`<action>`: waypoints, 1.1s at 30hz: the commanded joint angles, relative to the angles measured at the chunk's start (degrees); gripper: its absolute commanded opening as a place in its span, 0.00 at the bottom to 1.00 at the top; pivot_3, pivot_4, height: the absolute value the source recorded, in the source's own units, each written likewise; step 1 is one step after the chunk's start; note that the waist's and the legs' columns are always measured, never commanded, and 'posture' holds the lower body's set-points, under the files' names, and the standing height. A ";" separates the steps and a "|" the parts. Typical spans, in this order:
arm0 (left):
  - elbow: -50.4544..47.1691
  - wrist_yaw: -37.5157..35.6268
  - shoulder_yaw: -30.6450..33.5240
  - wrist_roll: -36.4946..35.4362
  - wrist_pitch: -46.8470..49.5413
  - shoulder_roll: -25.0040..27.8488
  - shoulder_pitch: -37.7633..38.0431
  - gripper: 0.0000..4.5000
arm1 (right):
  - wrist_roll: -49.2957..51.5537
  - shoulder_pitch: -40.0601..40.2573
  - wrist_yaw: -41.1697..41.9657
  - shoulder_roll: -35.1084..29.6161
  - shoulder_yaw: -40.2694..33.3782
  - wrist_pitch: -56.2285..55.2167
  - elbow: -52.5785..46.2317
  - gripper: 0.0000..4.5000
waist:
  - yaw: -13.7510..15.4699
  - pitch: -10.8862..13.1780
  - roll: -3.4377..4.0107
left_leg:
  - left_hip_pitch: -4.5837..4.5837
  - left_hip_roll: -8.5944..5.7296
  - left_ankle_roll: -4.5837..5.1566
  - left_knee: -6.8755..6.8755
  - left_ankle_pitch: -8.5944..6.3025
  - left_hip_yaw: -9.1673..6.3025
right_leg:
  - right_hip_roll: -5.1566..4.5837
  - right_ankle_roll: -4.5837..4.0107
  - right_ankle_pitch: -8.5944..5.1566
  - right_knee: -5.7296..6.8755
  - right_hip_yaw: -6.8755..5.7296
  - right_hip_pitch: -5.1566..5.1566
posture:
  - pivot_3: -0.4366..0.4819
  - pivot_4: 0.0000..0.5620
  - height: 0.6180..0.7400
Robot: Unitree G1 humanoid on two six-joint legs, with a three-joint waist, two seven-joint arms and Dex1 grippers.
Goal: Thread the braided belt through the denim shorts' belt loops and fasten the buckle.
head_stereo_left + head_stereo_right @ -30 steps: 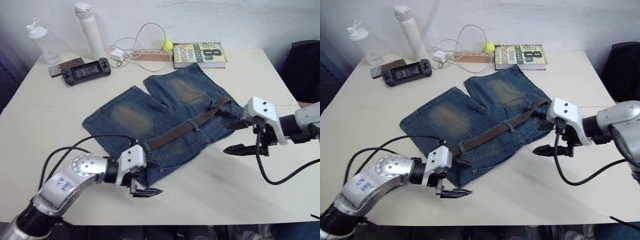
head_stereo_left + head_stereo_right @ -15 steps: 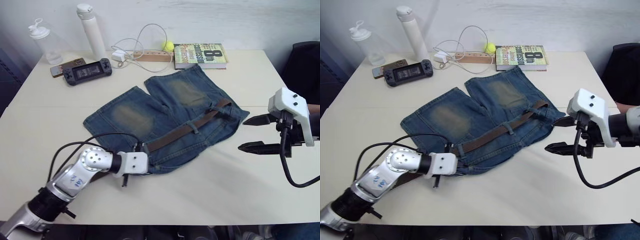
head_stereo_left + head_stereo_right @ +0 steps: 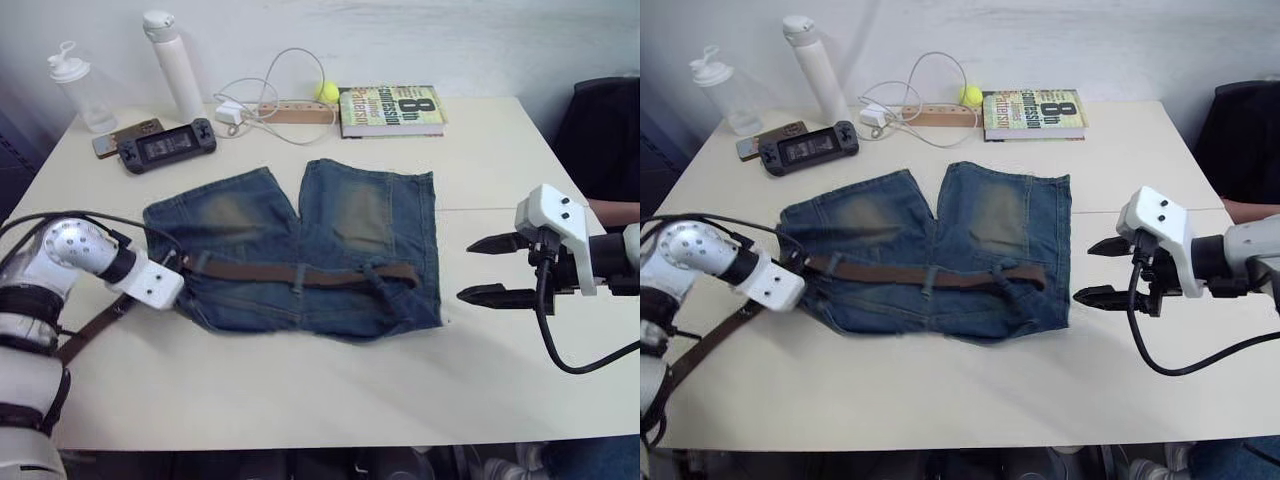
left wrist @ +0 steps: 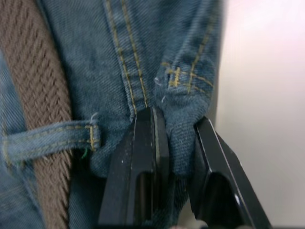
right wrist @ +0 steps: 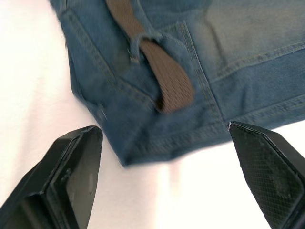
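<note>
Denim shorts [image 3: 300,250] lie flat mid-table, soft and floppy — the left gripper [image 4: 171,143] is clamped on their waistband edge at nine o'clock. Braided belt [image 3: 300,273] limp, part-threaded; grasp its free tip [image 5: 174,95] — right gripper [image 3: 490,270] gapes wide at three o'clock.

A pale bench [image 3: 300,390] carries the denim shorts [image 3: 300,250] spread flat at its middle. Along its far edge lie a book [image 3: 390,110], yellow ball [image 3: 326,91], white cable [image 3: 270,90], game console [image 3: 166,146] and two bottles [image 3: 175,65].
</note>
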 commanded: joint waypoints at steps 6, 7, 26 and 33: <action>7.53 -8.12 5.88 -3.54 4.86 -3.65 1.57 0.06 | 0.56 -4.21 -1.08 1.71 1.46 -0.57 1.62 1.00 | 0.15 0.00 -0.01 | 0.01 -0.02 0.01 0.11 0.00 -0.04 | -0.11 0.02 0.01 -0.06 -0.04 0.02 | 0.48 0.27 0.96; 6.45 -12.95 7.01 -5.86 7.67 -3.36 3.26 0.06 | 1.11 -5.03 -1.60 2.94 1.62 -0.04 2.67 1.00 | 0.14 0.00 0.00 | 0.00 -0.02 0.01 0.11 0.00 -0.05 | -0.12 0.02 0.01 -0.05 -0.04 0.02 | 0.48 0.27 0.96; -31.99 2.15 23.53 -38.37 83.71 5.36 16.74 0.98 | -3.63 -25.27 -3.96 22.20 14.75 0.55 27.19 1.00 | -0.04 0.27 -0.42 | -0.22 -0.02 -0.01 0.13 0.00 -0.18 | -0.18 0.01 0.01 0.06 -0.10 -0.11 | 0.48 0.27 0.96; -28.51 10.94 21.90 -31.27 88.72 -3.13 11.68 0.98 | -8.82 -30.85 2.11 28.59 21.24 -3.91 39.46 1.00 | -0.05 0.29 -0.53 | -1.43 -0.04 0.09 1.01 -0.05 -0.20 | -0.12 0.07 0.04 0.45 -0.21 -1.15 | 0.48 0.27 0.96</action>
